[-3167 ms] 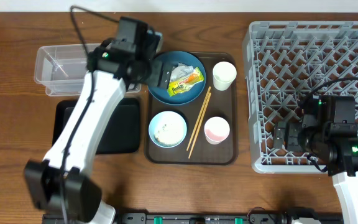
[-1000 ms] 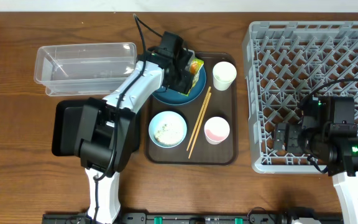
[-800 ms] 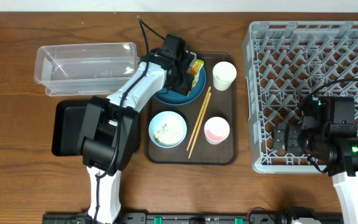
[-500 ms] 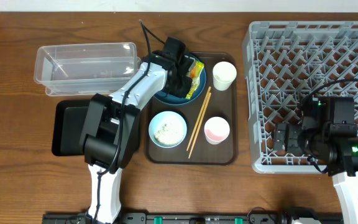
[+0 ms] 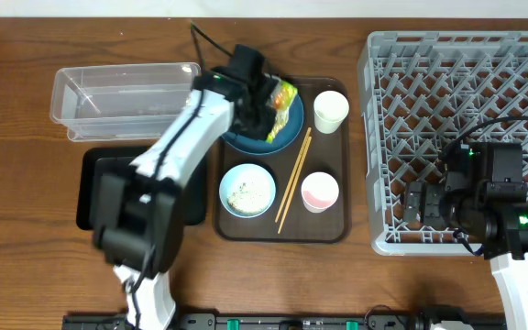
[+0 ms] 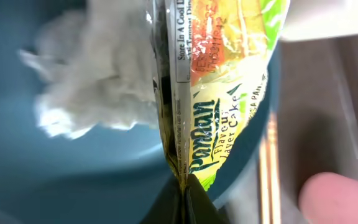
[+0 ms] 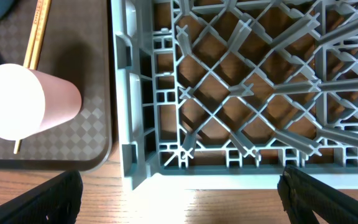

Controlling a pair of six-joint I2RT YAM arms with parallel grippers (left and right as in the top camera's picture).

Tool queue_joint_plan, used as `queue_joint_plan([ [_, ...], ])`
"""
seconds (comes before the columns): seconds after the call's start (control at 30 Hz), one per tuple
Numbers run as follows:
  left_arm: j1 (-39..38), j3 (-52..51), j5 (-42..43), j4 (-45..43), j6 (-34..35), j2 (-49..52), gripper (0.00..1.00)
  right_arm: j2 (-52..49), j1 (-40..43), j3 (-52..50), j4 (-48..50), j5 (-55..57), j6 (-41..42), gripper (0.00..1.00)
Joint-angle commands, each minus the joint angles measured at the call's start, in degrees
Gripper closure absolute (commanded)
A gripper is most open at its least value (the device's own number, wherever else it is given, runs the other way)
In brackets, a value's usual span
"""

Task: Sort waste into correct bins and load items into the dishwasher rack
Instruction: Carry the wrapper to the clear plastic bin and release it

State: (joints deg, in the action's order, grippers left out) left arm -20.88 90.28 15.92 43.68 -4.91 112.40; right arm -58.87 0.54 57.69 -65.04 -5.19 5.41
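Observation:
Above the dark blue plate, my left gripper is shut on the lower edge of the yellow-green snack wrapper. The left wrist view shows the wrapper pinched between the closed fingers. The crumpled white tissue lies below it on the plate. A light blue bowl holds rice scraps. The chopsticks, white cup and pink-inside cup sit on the brown tray. My right gripper stands open at the near left edge of the grey rack.
A clear tub stands at the back left, with a black tray in front of it, partly under my left arm. The brown serving tray lies between the bins and the rack. The pink-inside cup is just left of the rack wall.
My left jaws have closed onto the wrapper's edge. The left arm's elbow has swung out to the left. The right arm has not moved.

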Motion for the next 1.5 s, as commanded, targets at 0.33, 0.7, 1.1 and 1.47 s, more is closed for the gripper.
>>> queue_joint_plan([
  [0.33,10.47,-0.57,-16.68,-0.52,-1.31,-12.11,0.94,0.13,0.57,1.09,-0.15,-0.22,-0.79,0.01],
  [0.7,23.28,-0.59,-16.59,-1.9,3.93,-8.96,0.92,0.13,0.57,1.09,-0.15,-0.22,-0.79,0.01],
  [1.1,25.97,-0.59,-16.61,-3.89,6.08,-7.69,0.67,0.13,0.57,1.09,-0.37,-0.22,-0.79,0.01],
  [1.47,25.55,-0.59,-4.52,-3.04,6.08,-7.69,0.34,0.13,0.57,1.09,-0.35,-0.22,-0.79,0.01],
])
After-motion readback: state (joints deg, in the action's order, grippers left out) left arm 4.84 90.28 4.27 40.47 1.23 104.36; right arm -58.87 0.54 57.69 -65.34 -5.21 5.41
